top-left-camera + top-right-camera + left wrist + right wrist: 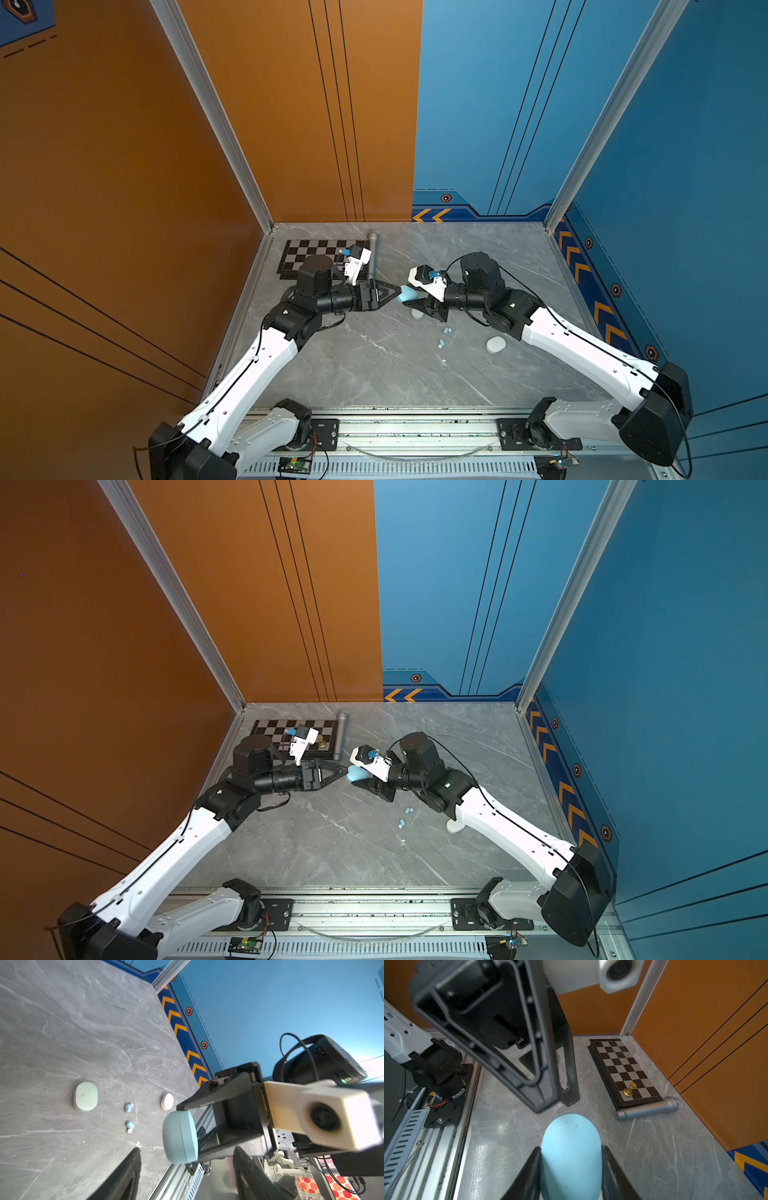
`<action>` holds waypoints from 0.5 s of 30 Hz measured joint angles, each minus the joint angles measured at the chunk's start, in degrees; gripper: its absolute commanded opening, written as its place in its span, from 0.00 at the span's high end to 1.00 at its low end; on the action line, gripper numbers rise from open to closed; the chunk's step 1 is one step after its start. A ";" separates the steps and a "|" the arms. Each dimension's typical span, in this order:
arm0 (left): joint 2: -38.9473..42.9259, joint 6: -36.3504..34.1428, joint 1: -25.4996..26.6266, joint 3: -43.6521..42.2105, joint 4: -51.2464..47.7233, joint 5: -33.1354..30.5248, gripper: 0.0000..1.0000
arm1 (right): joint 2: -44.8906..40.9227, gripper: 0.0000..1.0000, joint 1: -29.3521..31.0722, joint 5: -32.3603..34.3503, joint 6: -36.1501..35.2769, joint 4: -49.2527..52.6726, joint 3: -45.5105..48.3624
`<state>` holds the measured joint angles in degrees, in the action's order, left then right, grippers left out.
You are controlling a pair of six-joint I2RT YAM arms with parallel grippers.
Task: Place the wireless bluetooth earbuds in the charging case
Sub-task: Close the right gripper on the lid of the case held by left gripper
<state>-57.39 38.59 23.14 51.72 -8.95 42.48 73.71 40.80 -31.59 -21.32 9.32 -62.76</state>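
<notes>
Barely started: right tool [571, 1148] pinches the blue case [571, 1134], apparently closed; left tool [397, 288] spread at its tip; two blue earbuds [446, 331] loose on table [374, 365] below, none inserted.

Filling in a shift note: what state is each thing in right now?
Blue case: shut, clamped in the right claw
Left claw: open, empty
Mint case: shut, on the table
White case: shut, on the table
Blue earbuds: two, loose on the table
Gold pawn: upright on the chessboard
Microphone: lying flat
</notes>
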 measured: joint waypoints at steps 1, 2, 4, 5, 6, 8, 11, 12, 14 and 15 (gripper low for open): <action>2.27 -1.09 0.00 -1.84 2.01 -0.55 0.21 | -0.17 0.77 -0.68 -1.31 0.68 0.72 -0.31; 4.68 -2.38 0.00 -3.78 3.93 -1.16 0.21 | -0.44 0.77 -1.42 -2.75 1.36 1.68 -0.57; 9.62 -6.03 0.02 -7.85 7.48 -2.23 0.15 | -1.05 0.77 -2.86 -5.60 2.45 3.37 -0.79; 11.89 -8.59 0.11 -9.60 8.79 -2.45 0.15 | -1.40 0.77 -3.56 -7.10 3.10 4.39 -0.81; 13.66 -11.41 0.17 -10.84 9.53 -2.45 0.15 | -1.68 0.77 -4.24 -8.61 3.72 5.35 -0.83; 16.00 -16.94 0.44 -12.26 9.60 -2.29 0.15 | -2.05 0.77 -5.49 -11.69 4.76 6.99 -0.83; 16.41 -24.30 1.44 -12.33 9.09 -1.46 0.16 | -2.14 0.78 -7.08 -16.11 6.43 9.07 -1.07; 16.26 -26.05 1.84 -12.33 8.85 -1.25 0.16 | -2.14 0.78 -7.48 -17.40 6.93 9.66 -1.31; 15.28 -29.83 3.26 -12.31 8.22 -0.68 0.18 | -2.12 0.78 -8.13 -20.28 7.96 10.97 -2.29; 14.71 -31.19 3.96 -12.28 8.00 -0.37 0.19 | -2.05 0.79 -8.26 -21.51 8.26 11.56 -2.89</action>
<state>-42.68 7.40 27.09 39.44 -0.95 42.11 71.66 32.53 -53.10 -13.06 20.88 -65.65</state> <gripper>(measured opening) 0.825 0.414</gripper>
